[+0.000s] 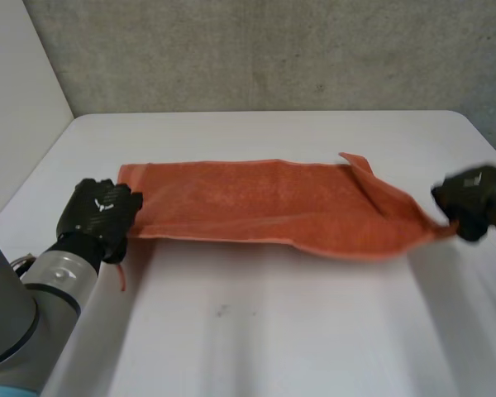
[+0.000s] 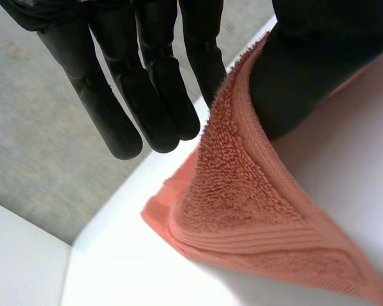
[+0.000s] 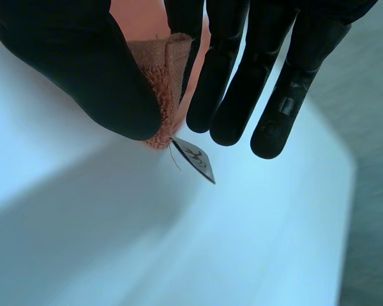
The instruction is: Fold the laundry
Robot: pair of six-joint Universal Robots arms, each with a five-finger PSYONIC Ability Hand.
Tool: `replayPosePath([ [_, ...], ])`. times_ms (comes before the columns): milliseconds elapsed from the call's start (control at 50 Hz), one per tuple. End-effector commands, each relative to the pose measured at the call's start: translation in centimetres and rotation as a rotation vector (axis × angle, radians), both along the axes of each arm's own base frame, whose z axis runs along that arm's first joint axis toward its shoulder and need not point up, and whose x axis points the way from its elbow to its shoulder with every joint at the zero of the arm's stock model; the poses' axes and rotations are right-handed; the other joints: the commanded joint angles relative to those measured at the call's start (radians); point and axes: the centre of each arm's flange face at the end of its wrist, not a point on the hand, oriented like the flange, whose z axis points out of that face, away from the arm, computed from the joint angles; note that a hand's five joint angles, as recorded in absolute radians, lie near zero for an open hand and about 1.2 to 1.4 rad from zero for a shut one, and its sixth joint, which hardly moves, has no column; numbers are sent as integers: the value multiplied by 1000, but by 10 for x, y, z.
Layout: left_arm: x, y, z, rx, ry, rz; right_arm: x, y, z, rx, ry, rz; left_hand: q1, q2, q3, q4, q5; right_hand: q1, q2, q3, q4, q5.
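Note:
An orange towel (image 1: 273,207) lies stretched across the white table (image 1: 273,331), folded lengthwise. My left hand (image 1: 99,213) is at the towel's left end, and in the left wrist view its thumb (image 2: 306,70) pinches the towel's edge (image 2: 242,191) against a finger. My right hand (image 1: 473,198) holds the right end, lifted a little off the table. In the right wrist view its thumb (image 3: 83,70) and a finger pinch the towel's corner (image 3: 163,83), with a small label (image 3: 195,159) hanging under it.
The table's far edge (image 1: 264,112) meets a grey wall, and a white wall stands at the left. A small dark mark (image 1: 221,311) is on the table in front of the towel.

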Motion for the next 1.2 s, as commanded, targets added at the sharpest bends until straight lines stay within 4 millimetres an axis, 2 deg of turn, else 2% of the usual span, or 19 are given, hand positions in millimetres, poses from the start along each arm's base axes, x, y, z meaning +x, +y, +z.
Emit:
replayPosePath([
  [20, 1, 8, -31, 157, -64, -9, -1, 21, -29, 118, 90, 60, 237, 196, 202, 200, 265, 431, 219, 213, 204, 236],
  [180, -3, -14, -53, 204, -105, -4, 2, 2, -59, 172, 103, 72, 237, 196, 202, 200, 265, 431, 219, 213, 204, 236],
  [300, -18, -59, -35, 67, -132, -13, 35, -46, -29, -28, 51, 119, 237, 196, 202, 200, 265, 431, 219, 213, 204, 236],
  [340, -28, -87, -6, -61, -124, -11, 43, -64, -6, -134, 0, 107, 237, 196, 202, 200, 265, 431, 219, 213, 204, 236],
  [380, -35, -105, 23, -166, -101, -8, 51, -88, 45, -343, -109, 78, 237, 196, 202, 200, 265, 431, 219, 213, 204, 236],
  [400, -40, -120, 58, -275, -63, 2, 52, -95, 63, -420, -148, 68, 237, 196, 202, 200, 265, 431, 219, 213, 204, 236],
  [440, -44, -131, 96, -391, -13, 11, 53, -110, 113, -634, -276, 55, 237, 196, 202, 200, 265, 431, 219, 213, 204, 236],
  [460, -47, -137, 132, -509, 46, 18, 53, -110, 114, -636, -277, 55, 237, 196, 202, 200, 265, 431, 219, 213, 204, 236],
  [500, -48, -139, 151, -573, 83, 21, 53, -113, 128, -698, -325, 54, 237, 196, 202, 200, 265, 431, 219, 213, 204, 236],
  [520, -47, -139, 181, -685, 153, 26, 49, -107, 180, -905, -501, 68, 237, 196, 202, 200, 265, 431, 219, 213, 204, 236],
  [540, -45, -136, 206, -783, 229, 26, 46, -102, 194, -953, -539, 74, 237, 196, 202, 200, 265, 431, 219, 213, 204, 236],
  [620, -38, -124, 228, -873, 336, 10, 43, -74, 211, -1003, -652, 123, 237, 196, 202, 200, 265, 431, 219, 213, 204, 236],
  [680, -34, -123, 213, -819, 321, 13, 42, -62, 189, -926, -666, 126, 237, 196, 202, 200, 265, 431, 219, 213, 204, 236],
  [700, -29, -124, 184, -722, 284, 27, 42, -60, 182, -901, -659, 127, 237, 196, 202, 200, 265, 431, 219, 213, 204, 236],
  [720, -28, -124, 183, -721, 284, 27, 42, -58, 174, -874, -647, 131, 237, 196, 202, 200, 265, 431, 219, 213, 204, 236],
  [820, -19, -104, 110, -485, 197, 32, 44, -45, 101, -630, -583, 183, 237, 196, 202, 200, 265, 431, 219, 213, 204, 236],
  [860, -17, -93, 77, -390, 164, 20, 43, -42, 91, -595, -573, 184, 237, 196, 202, 200, 265, 431, 219, 213, 204, 236],
  [1060, -7, -58, -19, -88, 67, -29, 23, -18, -40, -172, -428, 104, 237, 196, 202, 200, 265, 431, 219, 213, 204, 236],
  [1200, 2, -50, -59, 56, 26, -8, 8, -17, -63, -108, -346, 68, 138, 97, 103, 101, 166, 431, 219, 213, 204, 236],
])
